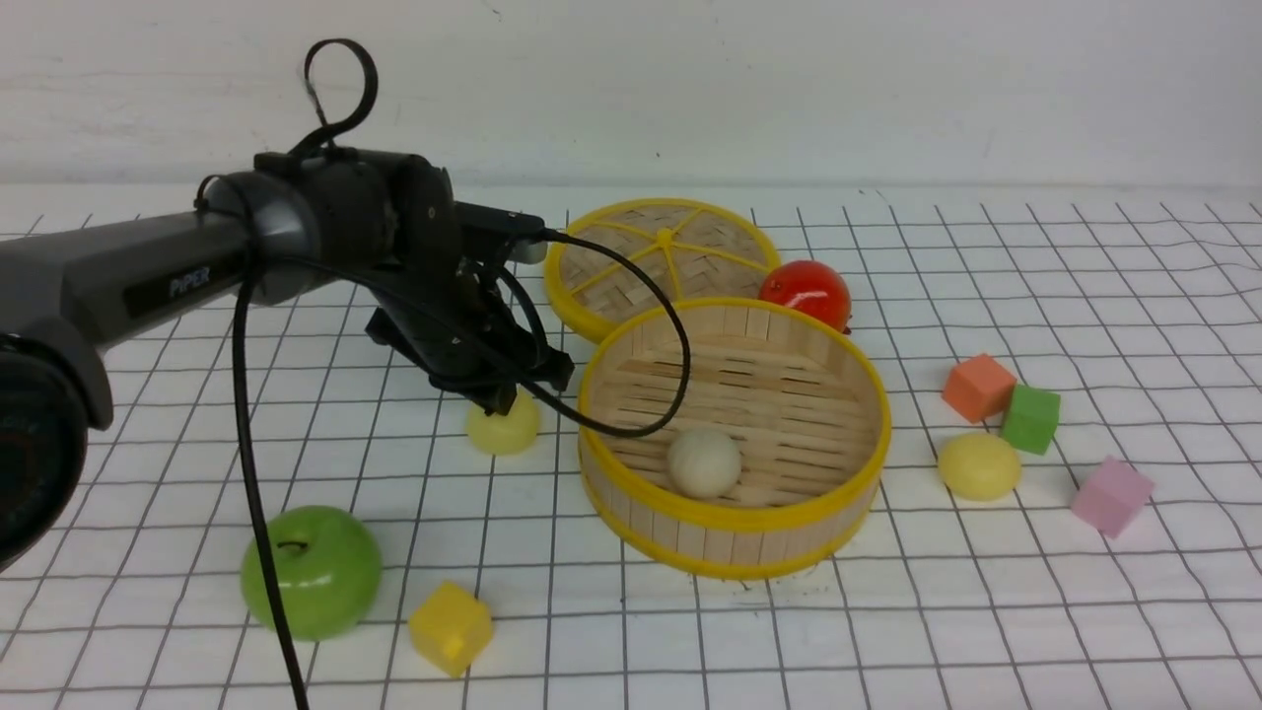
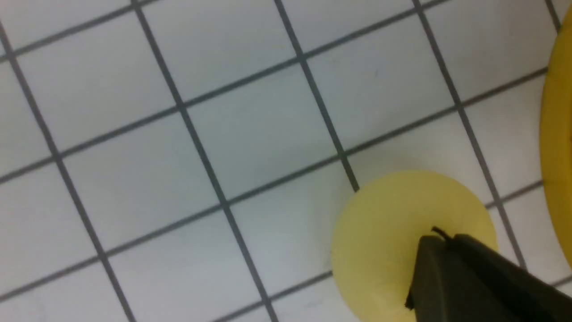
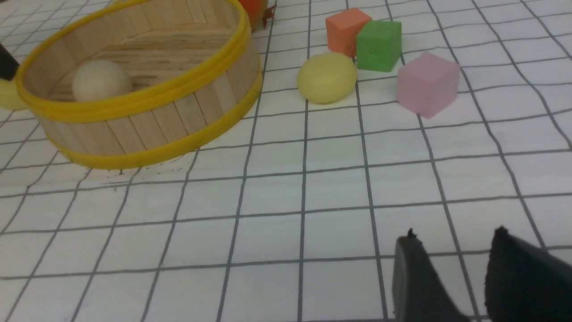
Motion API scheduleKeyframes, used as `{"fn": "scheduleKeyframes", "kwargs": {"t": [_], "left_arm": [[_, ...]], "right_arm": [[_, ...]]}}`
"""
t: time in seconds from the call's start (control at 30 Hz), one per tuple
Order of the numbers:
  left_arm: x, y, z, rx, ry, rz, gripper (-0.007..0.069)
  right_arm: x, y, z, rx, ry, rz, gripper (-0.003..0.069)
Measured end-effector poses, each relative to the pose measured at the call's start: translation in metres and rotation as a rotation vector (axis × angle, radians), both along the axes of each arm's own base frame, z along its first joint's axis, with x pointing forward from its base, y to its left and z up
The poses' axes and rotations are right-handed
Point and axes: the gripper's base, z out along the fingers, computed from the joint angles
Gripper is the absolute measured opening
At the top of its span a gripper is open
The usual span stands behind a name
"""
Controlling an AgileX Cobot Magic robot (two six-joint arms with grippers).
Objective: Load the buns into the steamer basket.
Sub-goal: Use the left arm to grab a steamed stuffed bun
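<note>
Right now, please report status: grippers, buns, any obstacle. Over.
Left gripper shut atop yellow bun, hold unconfirmed; right gripper open, empty. Beige bun in steamer basket, second yellow bun outside. Path clear.

Your front view looks forward from the robot's side, wide over the table (image 1: 1085, 611). Your left wrist view looks down, close over one yellow bun (image 2: 384, 223). Your right wrist view sits low, facing the steamer basket (image 3: 147, 123), shared with the front view

Basket (image 1: 735, 537) holds beige bun (image 1: 704, 461); left yellow bun (image 1: 504, 428), right yellow bun (image 1: 978, 465) outside.
</note>
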Motion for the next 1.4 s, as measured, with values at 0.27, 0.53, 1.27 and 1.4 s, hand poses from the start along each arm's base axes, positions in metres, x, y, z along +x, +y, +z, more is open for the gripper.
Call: {"fn": "scheduleKeyframes", "kwargs": {"t": [0.27, 0.53, 1.27, 1.4], "left_arm": [[-0.034, -0.021, 0.092, -0.071, -0.176, -0.068, -0.0013], [-0.051, -0.047, 0.109, -0.059, -0.228, -0.120, -0.0013], [-0.006, -0.011, 0.017, 0.051, -0.038, 0.046, 0.0302], [-0.003, -0.013, 0.008, 0.053, -0.032, 0.045, 0.0304]], "right_arm": [[0.000, 0.000, 0.000, 0.000, 0.000, 0.000, 0.0239], [0.000, 0.000, 0.000, 0.000, 0.000, 0.000, 0.0239], [0.000, 0.000, 0.000, 0.000, 0.000, 0.000, 0.0239], [0.000, 0.000, 0.000, 0.000, 0.000, 0.000, 0.0239]]}}
